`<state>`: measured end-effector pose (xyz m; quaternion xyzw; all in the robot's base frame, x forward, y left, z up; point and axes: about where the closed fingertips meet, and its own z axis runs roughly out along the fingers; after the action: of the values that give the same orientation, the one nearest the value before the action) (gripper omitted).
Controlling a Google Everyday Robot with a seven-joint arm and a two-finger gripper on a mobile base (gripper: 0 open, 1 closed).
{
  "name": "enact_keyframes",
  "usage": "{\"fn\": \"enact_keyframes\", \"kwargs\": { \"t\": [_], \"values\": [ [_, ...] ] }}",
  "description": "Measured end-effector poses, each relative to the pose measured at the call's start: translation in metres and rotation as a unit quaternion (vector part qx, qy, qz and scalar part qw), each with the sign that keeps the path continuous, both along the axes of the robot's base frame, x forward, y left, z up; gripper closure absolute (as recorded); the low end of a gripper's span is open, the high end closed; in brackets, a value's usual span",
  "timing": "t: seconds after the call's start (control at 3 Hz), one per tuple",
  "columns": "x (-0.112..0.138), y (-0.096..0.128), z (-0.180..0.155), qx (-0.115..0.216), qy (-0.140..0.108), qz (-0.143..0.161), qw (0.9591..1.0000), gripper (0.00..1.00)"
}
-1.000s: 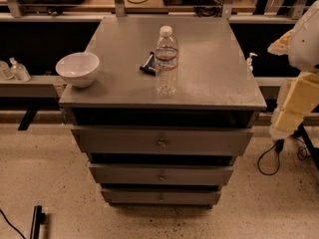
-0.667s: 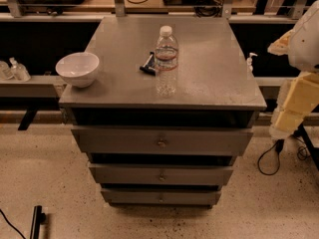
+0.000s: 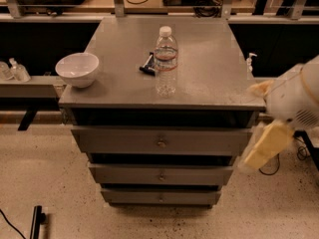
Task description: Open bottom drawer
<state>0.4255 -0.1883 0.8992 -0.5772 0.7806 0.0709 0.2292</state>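
The bottom drawer [image 3: 160, 197] is the slimmest grey front, lowest in the cabinet, shut, with a small round knob [image 3: 160, 199]. Above it are the middle drawer [image 3: 160, 175] and the widest top drawer [image 3: 160, 141], both shut. My arm comes in from the right as a white body [image 3: 299, 98]. The cream-coloured gripper end [image 3: 266, 146] hangs beside the cabinet's right edge at the height of the top drawer. It is well above and to the right of the bottom drawer's knob and touches nothing.
On the grey cabinet top [image 3: 209, 78] stand a clear water bottle [image 3: 165, 61], a white bowl [image 3: 77, 68] at the left edge and a small black object [image 3: 147, 64]. Cables [image 3: 271, 168] lie on the speckled floor at the right. A black bar [image 3: 36, 222] lies at the lower left.
The arm's cream end has moved down and to the left, closer to the cabinet's right side. The drawers and the things on top have not moved.
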Motion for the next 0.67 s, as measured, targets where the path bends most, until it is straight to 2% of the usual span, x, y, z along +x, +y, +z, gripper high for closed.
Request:
{"fn": "enact_keyframes", "kwargs": {
  "t": [0.33,0.67],
  "values": [
    [-0.027,0.051,-0.049,0.085,-0.010,0.025,0.9960,0.00],
    [-0.042,0.074,-0.066,0.116,-0.025,0.034,0.9923,0.00]
  ]
}}
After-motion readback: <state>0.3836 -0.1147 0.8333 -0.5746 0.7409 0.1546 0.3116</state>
